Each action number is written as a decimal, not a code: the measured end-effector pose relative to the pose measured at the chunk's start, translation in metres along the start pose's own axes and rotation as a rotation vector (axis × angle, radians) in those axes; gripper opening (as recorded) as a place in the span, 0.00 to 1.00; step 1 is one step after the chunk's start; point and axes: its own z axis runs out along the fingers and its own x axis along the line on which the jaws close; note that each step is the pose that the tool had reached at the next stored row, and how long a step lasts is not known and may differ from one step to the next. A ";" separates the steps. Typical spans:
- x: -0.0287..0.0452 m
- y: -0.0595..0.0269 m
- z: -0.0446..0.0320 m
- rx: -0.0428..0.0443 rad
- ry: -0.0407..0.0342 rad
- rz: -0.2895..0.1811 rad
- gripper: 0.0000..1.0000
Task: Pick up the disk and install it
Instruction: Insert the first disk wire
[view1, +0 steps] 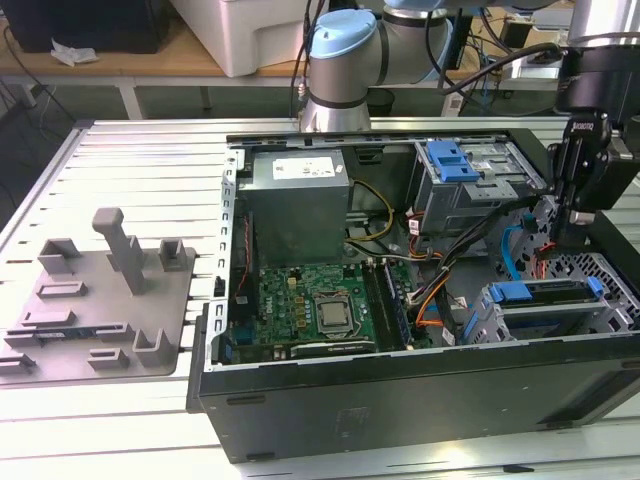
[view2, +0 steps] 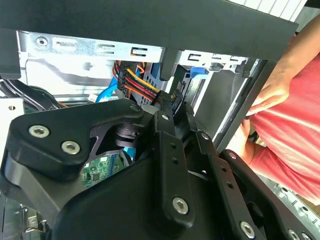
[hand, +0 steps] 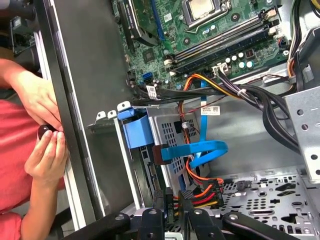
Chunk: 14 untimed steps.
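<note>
gripper (hand: 172, 198) tilted, low among cables (hand: 204, 192)

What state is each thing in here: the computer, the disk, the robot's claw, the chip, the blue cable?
computer case, open, side panel off, lying on its side.
disk, on edge in its blue carrier in the grey cage, apart from the gripper.
gripper, down inside the case, at a plug with coloured wires.
processor, bare, no cooler on it.
blue cable, bent in a loop beside the cage.
</note>
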 end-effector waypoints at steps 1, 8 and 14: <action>-0.0001 0.0000 0.0002 -0.0003 0.0002 0.000 0.25; -0.0010 0.0000 0.0015 -0.0132 -0.0537 -0.003 0.25; -0.0009 0.0000 0.0015 -0.0137 -0.0556 -0.003 0.25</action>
